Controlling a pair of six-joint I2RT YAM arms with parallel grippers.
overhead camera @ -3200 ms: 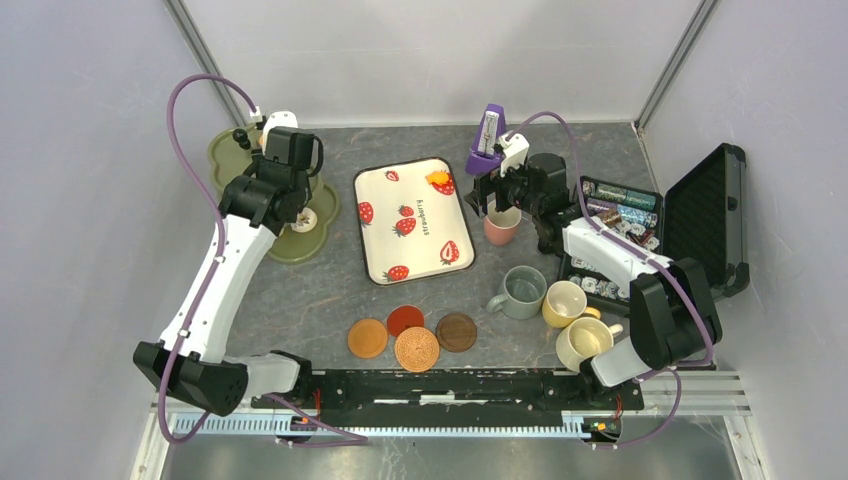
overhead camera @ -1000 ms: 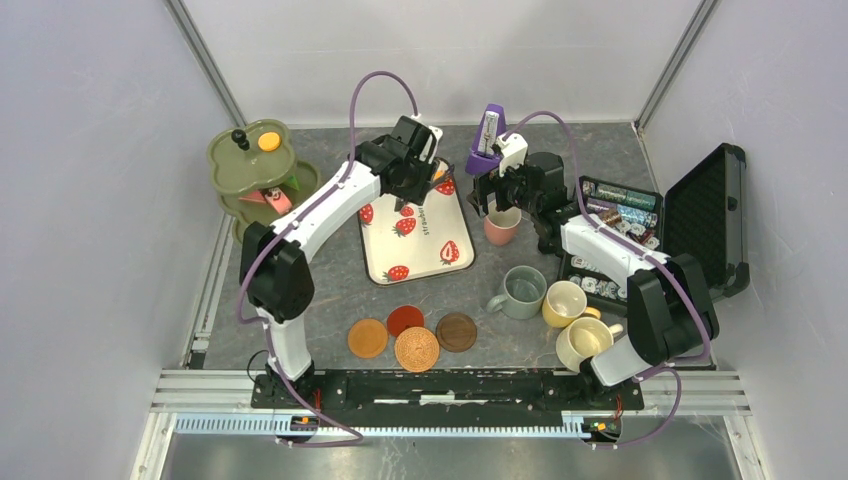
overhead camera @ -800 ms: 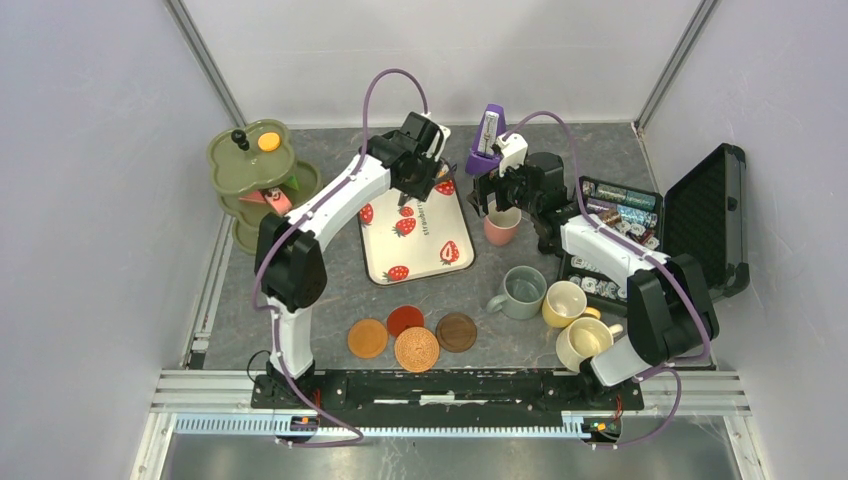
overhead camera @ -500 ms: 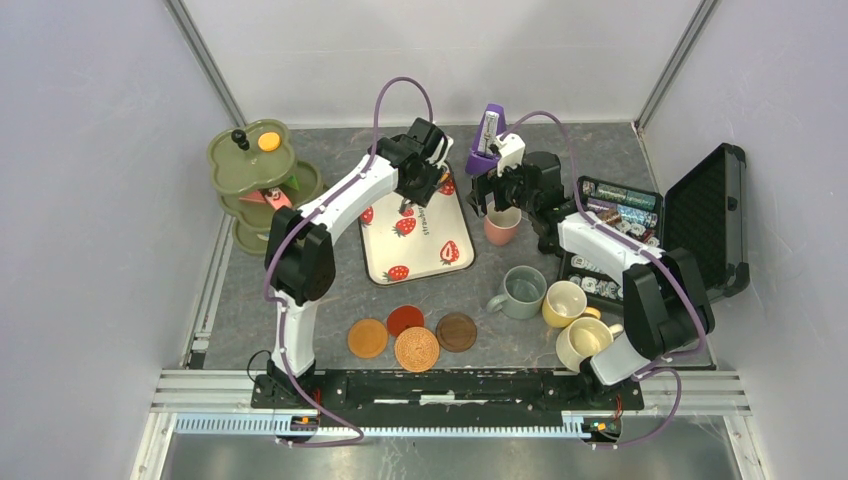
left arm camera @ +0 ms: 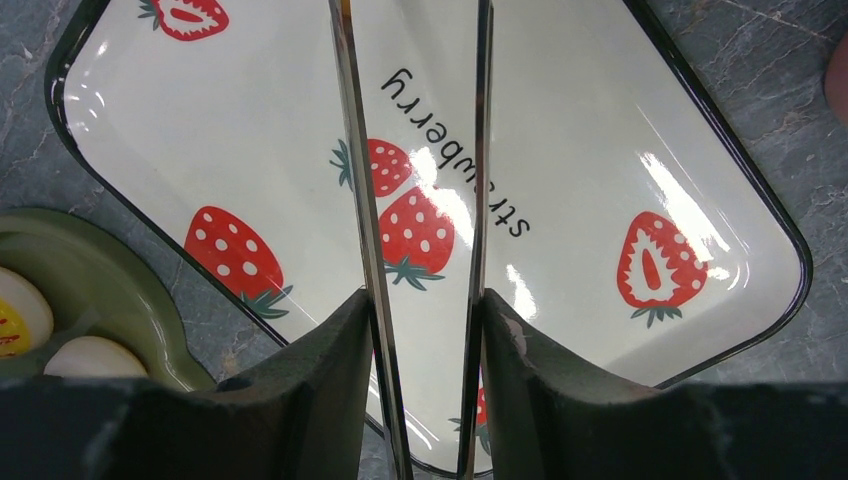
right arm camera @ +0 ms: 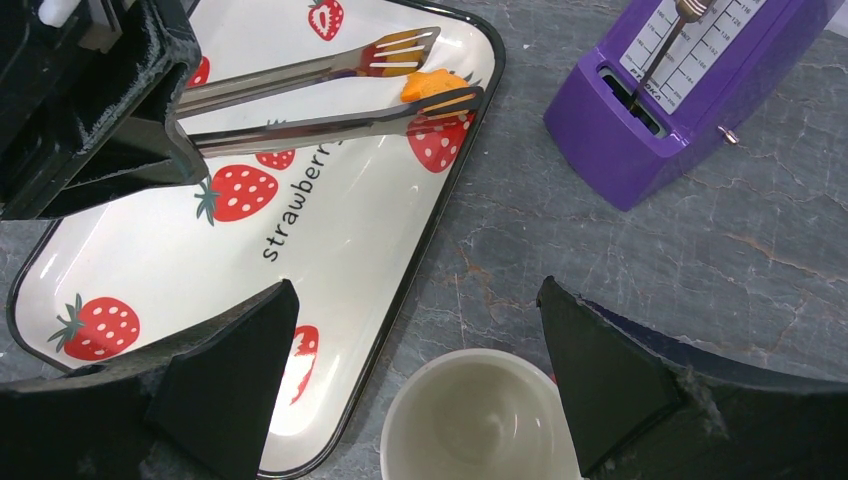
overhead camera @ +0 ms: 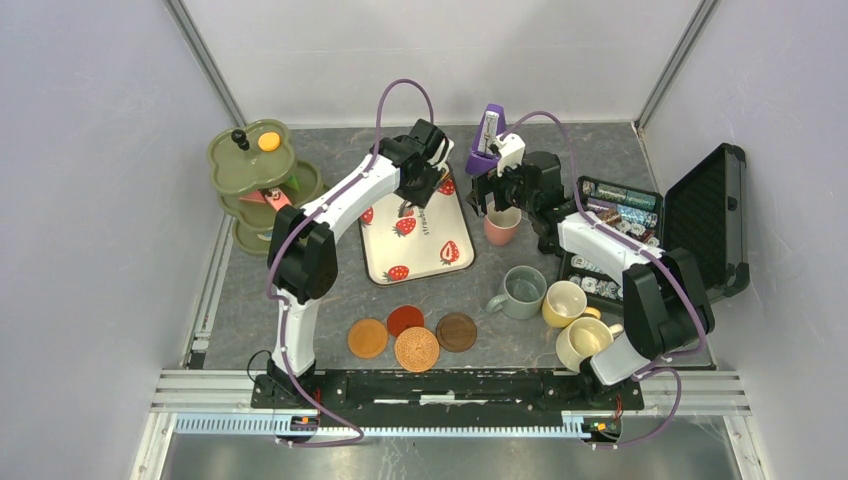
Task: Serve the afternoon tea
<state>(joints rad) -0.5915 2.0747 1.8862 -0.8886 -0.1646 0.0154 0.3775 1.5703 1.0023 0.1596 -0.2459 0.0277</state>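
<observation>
Left pincer (left arm camera: 425, 350), part-closed on tongs (right arm camera: 300, 128), swung from stand (overhead camera: 228, 165) to tray (right arm camera: 130, 250), tips flanking pastry (right arm camera: 432, 83): pickup next; right pincer (right arm camera: 415, 335) agape, empty.

The stand (overhead camera: 232, 172), olive-green with scalloped tiers, is upright to the left of the tray (overhead camera: 415, 225). Its top tier bears a round pastry (overhead camera: 268, 141), orange-yellow. The tier below holds pink and red pastries (overhead camera: 272, 198), and the lowest holds pale pastries (left arm camera: 80, 357).

An orange pastry (right arm camera: 435, 85) lies in the tray's far right corner, between the tips of tongs (right arm camera: 300, 70); whether they pinch it is unclear.

The pink mug (overhead camera: 501, 226) stands upright and empty just right of the tray. The grey-green mug (overhead camera: 522, 292), yellow mug (overhead camera: 564, 303) and cream mug (overhead camera: 584, 342) stand upright and close together off the tray's near right corner.

Four round coasters (overhead camera: 417, 349) lie flat, bunched below the tray's near edge: orange-brown, red, woven tan and dark brown.
</observation>
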